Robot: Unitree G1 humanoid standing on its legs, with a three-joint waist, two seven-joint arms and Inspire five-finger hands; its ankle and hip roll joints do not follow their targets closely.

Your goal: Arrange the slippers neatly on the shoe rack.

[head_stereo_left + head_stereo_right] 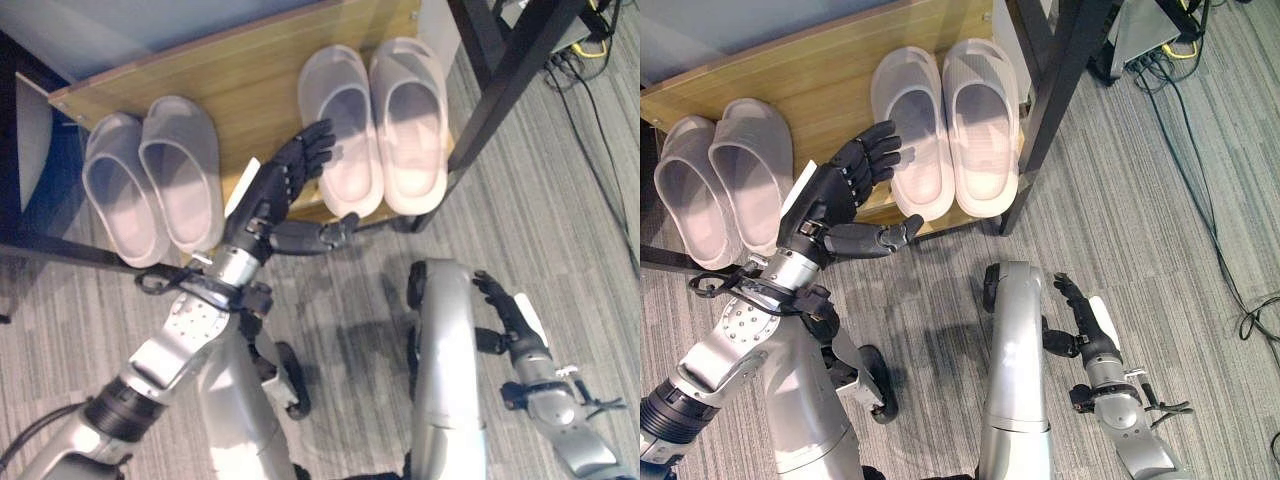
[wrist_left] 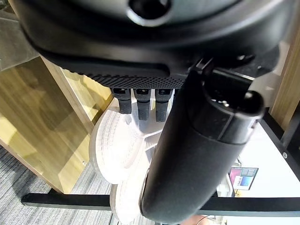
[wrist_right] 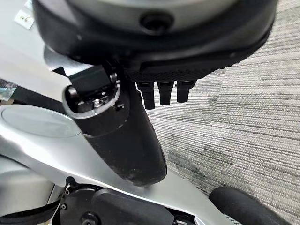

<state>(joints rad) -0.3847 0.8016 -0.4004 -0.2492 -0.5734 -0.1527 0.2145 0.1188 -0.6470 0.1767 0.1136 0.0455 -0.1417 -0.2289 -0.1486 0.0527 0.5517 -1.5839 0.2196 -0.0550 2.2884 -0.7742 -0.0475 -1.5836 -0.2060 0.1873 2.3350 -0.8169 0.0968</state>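
Two pairs of pale slippers side by side on the wooden shoe rack (image 1: 250, 80), toes toward the back. Left pair (image 1: 150, 180) near the rack's left end, heels just over the front edge; right pair (image 1: 375, 125) near the right end, beside a black frame post (image 1: 500, 90), its two slippers touching along their inner sides. Left hand (image 1: 275, 200) raised over the rack's front edge between the two pairs, fingers (image 1: 310, 150) straight and spread, tips at the outer side of the right pair's left slipper, thumb stretched out below the rack's edge, nothing held. Right hand (image 1: 1085, 315) low over the grey carpet floor (image 1: 1160, 200), well apart from the rack, fingers relaxed and empty.
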